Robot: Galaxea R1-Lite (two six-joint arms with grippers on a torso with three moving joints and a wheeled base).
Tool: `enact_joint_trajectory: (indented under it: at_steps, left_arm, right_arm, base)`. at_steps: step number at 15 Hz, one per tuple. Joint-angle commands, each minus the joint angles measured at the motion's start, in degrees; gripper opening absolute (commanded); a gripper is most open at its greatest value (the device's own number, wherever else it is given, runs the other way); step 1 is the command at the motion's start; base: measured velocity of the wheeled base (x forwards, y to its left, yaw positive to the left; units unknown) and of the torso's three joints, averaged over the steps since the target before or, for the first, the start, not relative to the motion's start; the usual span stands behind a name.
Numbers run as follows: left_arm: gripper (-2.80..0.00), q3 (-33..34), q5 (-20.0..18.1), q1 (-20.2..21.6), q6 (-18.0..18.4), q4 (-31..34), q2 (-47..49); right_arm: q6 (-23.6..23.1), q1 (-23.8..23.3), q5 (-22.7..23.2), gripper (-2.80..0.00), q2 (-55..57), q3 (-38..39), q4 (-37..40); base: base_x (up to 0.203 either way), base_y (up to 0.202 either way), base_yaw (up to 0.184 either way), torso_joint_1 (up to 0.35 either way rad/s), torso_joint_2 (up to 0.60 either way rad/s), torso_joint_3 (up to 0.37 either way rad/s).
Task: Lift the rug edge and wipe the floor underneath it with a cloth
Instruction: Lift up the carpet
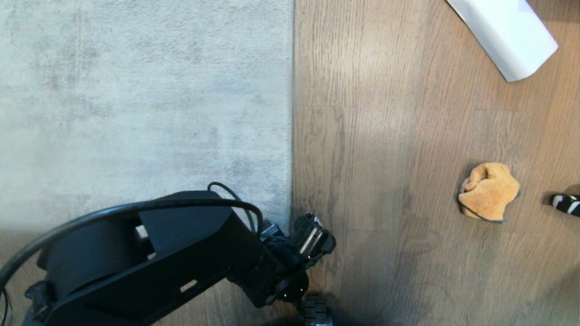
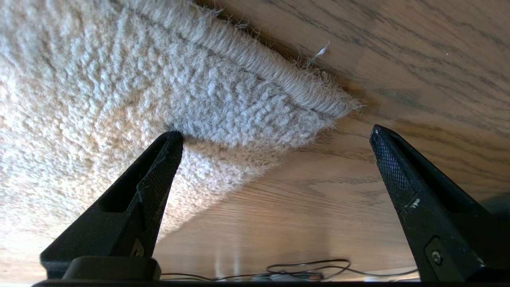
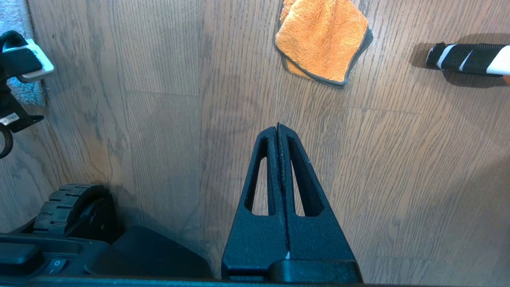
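The pale grey rug [image 1: 145, 104] covers the left of the head view, and its edge [image 1: 292, 136] runs straight down to a near corner [image 2: 247, 103]. My left arm [image 1: 181, 258] reaches low over that corner. My left gripper [image 2: 275, 132] is open, with one fingertip [image 2: 171, 147] against the pile beside the corner and the other [image 2: 388, 159] over bare floor [image 2: 398, 59]. The orange-tan cloth [image 1: 488, 191] lies crumpled on the planks to the right, apart from both grippers. My right gripper [image 3: 278, 127] hangs shut and empty above the floor, short of the cloth [image 3: 322, 40].
A white rolled paper sheet [image 1: 507, 31] lies at the far right. A black-and-white striped object [image 1: 566, 203] pokes in beside the cloth. My base wheel [image 3: 67, 207] stands on the planks near the rug corner. A thin dark cable [image 2: 310, 267] loops close under the left wrist.
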Motion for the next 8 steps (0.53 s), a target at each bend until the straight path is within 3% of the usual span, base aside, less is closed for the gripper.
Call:
enact_joint_trajectory:
  at_steps: [1, 3, 8]
  left_arm:
    - [0.0, -0.11, 0.21, 0.15, 1.87, -2.37, 0.3]
    - [0.0, -0.18, 0.21, 0.16, 3.89, -4.41, 0.77]
    - [0.0, -0.09, 1.91, 0.16, 3.94, -5.93, 1.04]
  right_arm:
    - [-0.03, 0.0, 0.02, -2.8, -0.02, 0.0, -0.05]
    - [-0.03, 0.0, 0.02, -2.8, -0.02, 0.0, -0.05]
    - [-0.03, -0.08, 0.02, -2.8, -0.02, 0.0, -0.05]
  base:
    - [0.0, 0.0, 0.0, 0.0, 0.0, 0.0]
    - [0.0, 0.0, 0.0, 0.0, 0.0, 0.0]
    - [0.0, 0.0, 0.0, 0.0, 0.0, 0.0]
